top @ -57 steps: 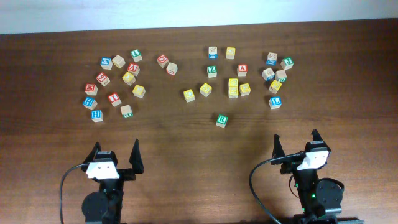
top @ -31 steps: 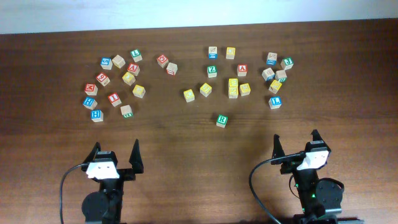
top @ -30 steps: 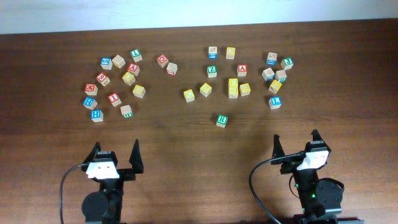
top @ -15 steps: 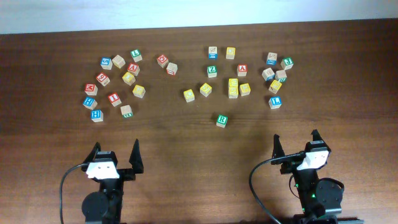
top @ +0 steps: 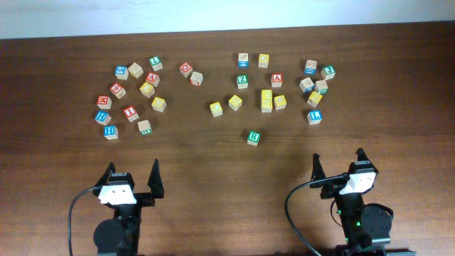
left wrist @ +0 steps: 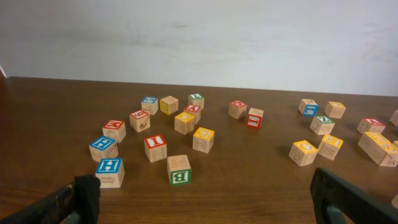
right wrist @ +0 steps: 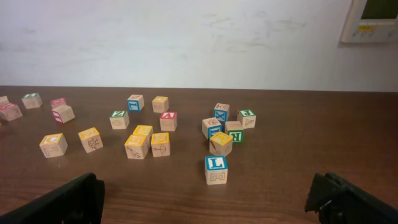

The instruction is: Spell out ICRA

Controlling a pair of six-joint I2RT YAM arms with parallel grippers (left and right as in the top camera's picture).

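Table (top: 213, 163): dark brown wood-grain top, with a pale wall behind its far edge.
Left gripper (top: 132, 171): black fingers spread wide apart and holding nothing, at the near edge on the left (white housing behind them).
Left block group (top: 147, 89): about a dozen pale wooden cubes with coloured frames in blue, red, yellow and green. They are loosely scattered, some touching.
Blue H block (left wrist: 109, 171): at the near-left corner of that group, letter upright toward the left wrist camera.
Red I block (left wrist: 155, 148): bold "I" in a red frame, just behind and between the H and B blocks (a task letter).
Green B block (left wrist: 180, 171): at the near edge of the group.
Left red A block (top: 152, 78): in the far part of the left group, beside a yellow cube.
Green R block (top: 253, 137): stands alone, nearer the arms than any other cube and right of centre.
Green Z block (top: 242, 81): at the left edge of the right group.
Right red A block (top: 276, 80): just behind a knot of yellow cubes.
Blue L block (right wrist: 216, 169): the nearest cube of the far-right group.
C block: cannot be picked out (faces too small to read).
Right gripper (top: 338, 160): fingers wide apart and empty, at the near edge on the right.
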